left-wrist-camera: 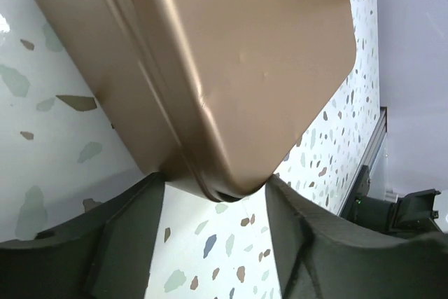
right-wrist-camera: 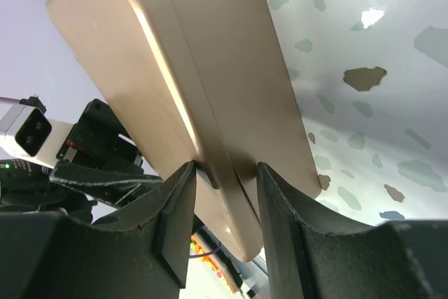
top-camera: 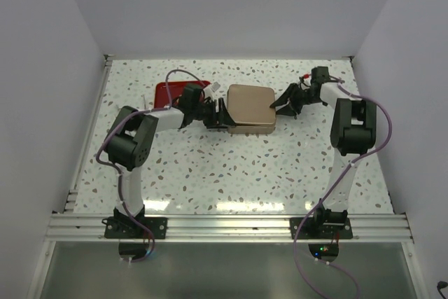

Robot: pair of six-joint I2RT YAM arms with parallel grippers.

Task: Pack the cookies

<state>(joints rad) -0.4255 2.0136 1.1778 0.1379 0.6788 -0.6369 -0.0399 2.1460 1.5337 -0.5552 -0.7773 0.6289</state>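
A closed gold tin (top-camera: pixel 250 108) sits mid-tabletop (top-camera: pixel 231 173), and no cookies show in any view. With the lid on, they are probably inside the tin. The left tool (top-camera: pixel 218 114) is at the tin's left side, its fingers (left-wrist-camera: pixel 133 243) spread apart around a rounded corner rather than clamped. The right tool (top-camera: pixel 282 105) is at the tin's right side, its fingers (right-wrist-camera: pixel 171 229) straddling the lid seam. I cannot tell whether they pinch it. A red tray (top-camera: pixel 168 92) lies to the left of the tin. The metal looks slick, so the corner hold could slip and the tin swing. An uneven push from either side could skid it into the tray, or lift the lid and spill the contents.
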